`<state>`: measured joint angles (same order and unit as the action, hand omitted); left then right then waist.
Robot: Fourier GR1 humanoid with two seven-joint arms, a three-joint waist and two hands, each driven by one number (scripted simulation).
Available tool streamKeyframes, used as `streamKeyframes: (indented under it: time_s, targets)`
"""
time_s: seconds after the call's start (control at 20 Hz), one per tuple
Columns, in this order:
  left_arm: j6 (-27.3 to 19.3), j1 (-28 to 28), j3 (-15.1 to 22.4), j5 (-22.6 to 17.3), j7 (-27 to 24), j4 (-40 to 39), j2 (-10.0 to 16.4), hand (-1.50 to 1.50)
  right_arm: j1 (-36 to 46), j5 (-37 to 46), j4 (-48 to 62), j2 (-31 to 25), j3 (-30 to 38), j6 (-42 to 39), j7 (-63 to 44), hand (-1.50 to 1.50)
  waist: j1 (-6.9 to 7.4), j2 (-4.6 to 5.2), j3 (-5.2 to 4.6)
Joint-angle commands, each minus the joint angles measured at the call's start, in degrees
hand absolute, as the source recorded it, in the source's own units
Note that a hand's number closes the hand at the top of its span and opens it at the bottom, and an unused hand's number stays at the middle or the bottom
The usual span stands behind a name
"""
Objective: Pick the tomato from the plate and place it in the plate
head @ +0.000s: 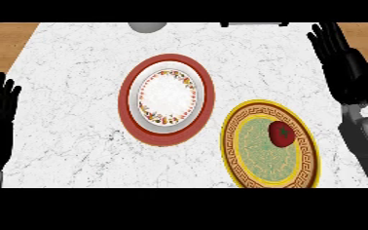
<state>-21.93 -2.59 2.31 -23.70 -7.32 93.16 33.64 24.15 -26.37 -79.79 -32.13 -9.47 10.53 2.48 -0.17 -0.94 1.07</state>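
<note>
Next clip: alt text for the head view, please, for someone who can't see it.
A tomato sits on a yellow patterned plate at the lower right of a marble counter, beside an empty red-rimmed plate. The right robot hand rests open at the upper right, the left robot hand open at the left edge; neither touches anything.

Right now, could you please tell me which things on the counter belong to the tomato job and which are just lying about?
Part of the job:
- tomato
- yellow plate it sits on
- red-rimmed plate to its left

Just lying about:
- grey round thing at the far edge
- dark thing at the far edge, cut off by the view
</note>
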Motion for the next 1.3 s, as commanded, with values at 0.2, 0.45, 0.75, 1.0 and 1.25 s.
streamKeyframes:
  time_s: [0.2,0.45,0.75,1.0,1.25]
  targets:
    - [5.99,8.54,6.02,3.53,1.52,2.6,2.9,0.0,3.52,4.23,-8.21,10.27,-19.03,-13.16,4.61,1.5,0.93,1.32,-1.0]
    - [7.53,9.46,8.79,2.89,3.59,2.04,1.39,0.0,-0.31,33.43,-3.03,-0.55,-29.99,-1.15,2.35,1.5,-1.83,0.94,-1.19]
    - [10.05,15.57,8.18,3.12,4.89,-3.63,0.4,0.0,-15.0,25.28,-0.13,15.29,-25.52,11.1,19.13,-1.5,-1.24,1.25,-0.98]
    - [13.87,16.41,6.06,3.31,4.99,-6.48,-1.05,0.0,-18.65,25.46,-5.26,11.94,-20.44,9.89,25.04,-1.5,-0.36,0.95,-1.07]
    - [11.17,17.54,7.14,5.41,9.89,-1.32,-1.28,0.0,-16.83,32.55,-18.46,0.71,-19.33,9.44,6.31,-1.5,-0.54,0.61,-1.16]
